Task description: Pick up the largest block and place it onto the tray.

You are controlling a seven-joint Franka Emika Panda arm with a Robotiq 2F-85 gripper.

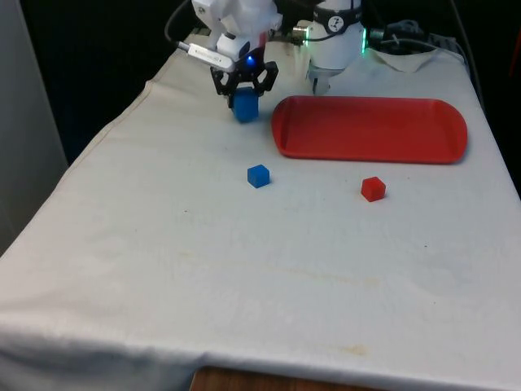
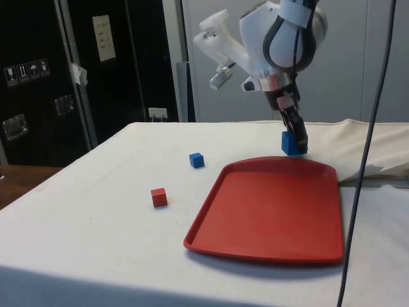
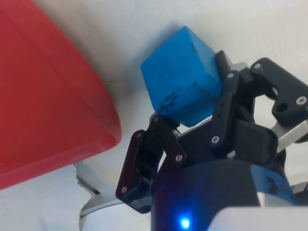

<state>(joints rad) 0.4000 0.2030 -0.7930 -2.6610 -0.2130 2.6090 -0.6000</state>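
The claw (image 1: 245,88) is clenched on the large blue block (image 1: 246,107), its two black fingers (image 3: 226,91) pressing opposite faces of the cube. The block sits just beside the red tray (image 1: 370,130), off the tray's end at the front view's left, close to the corner nearest the robot. In the side view the large blue block (image 2: 291,143) appears right behind the tray's far rim (image 2: 281,160), low over the white tabletop (image 1: 244,261); whether it rests on the cloth or is already a touch clear of it cannot be told.

Two smaller cubes lie on the cloth on the tray's camera-facing side in the front view: a small blue block (image 1: 258,176) near the tray's left corner and a small red block (image 1: 373,189) just off its long edge. Both are well apart from the claw and play no part in the job.

The step in hand looks like the grasp itself, or the very start of the lift. The next move calls for raising the block high enough to clear the tray's raised lip, carrying it sideways over the tray's flat floor, lowering it there, and only then letting go.
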